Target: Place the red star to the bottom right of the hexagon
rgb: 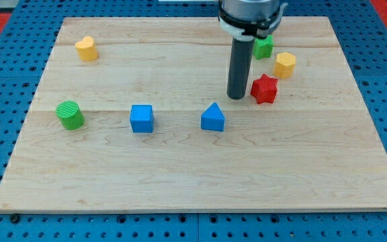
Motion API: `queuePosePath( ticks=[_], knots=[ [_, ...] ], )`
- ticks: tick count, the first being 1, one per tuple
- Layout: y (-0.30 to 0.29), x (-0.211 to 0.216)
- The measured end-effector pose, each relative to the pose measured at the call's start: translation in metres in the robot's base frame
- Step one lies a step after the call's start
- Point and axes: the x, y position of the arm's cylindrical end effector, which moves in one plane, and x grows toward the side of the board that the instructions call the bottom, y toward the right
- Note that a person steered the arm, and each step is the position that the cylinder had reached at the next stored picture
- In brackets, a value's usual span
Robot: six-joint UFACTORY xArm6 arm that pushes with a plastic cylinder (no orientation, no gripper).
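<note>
The red star (265, 89) lies on the wooden board at the upper right. The yellow hexagon (285, 64) sits just above and to the right of it, a small gap apart. My tip (236, 97) is at the star's left side, close to it or touching it. The rod rises from the tip toward the view's top and hides part of the green block (264, 46) behind it.
A blue triangle (213, 117) lies below and left of my tip. A blue cube (142, 118) is at centre left. A green cylinder (70, 115) is at far left. A yellow heart (86, 48) is at upper left. The board's right edge (365, 101) is well away.
</note>
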Motion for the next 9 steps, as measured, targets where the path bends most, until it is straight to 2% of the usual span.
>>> queuePosePath(
  ticks=[3,5,7,9],
  knots=[
    [0.021,-0.022],
    [0.056,-0.022],
    [0.057,-0.022],
    [0.085,-0.022]
  ],
)
